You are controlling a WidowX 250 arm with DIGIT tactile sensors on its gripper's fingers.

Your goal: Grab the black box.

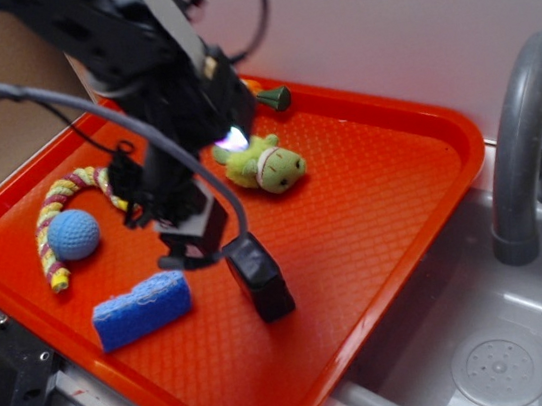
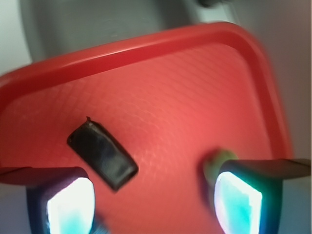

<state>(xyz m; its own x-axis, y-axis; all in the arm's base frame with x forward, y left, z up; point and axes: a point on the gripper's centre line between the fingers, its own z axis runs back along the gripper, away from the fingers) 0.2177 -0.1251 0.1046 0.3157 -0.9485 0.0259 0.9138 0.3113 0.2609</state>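
Black box (image 1: 259,274) lies flat on red tray (image 1: 389,176), just right of blue sponge (image 1: 143,309), directly below gripper (image 1: 199,245).

Glossy, wrinkled skin: prob light, bit slippery, maybe slightly soft.

Best hold: across short width, mid-length.

Wrist view: long axis diagonal, upper-left to lower-right.

Jaws spread, empty; box not yet btwn pads.

Black jointed arm (image 1: 127,41), grey looping cables (image 1: 54,97), pincer (image 2: 153,202) pads (image 2: 70,207) glowing teal-white
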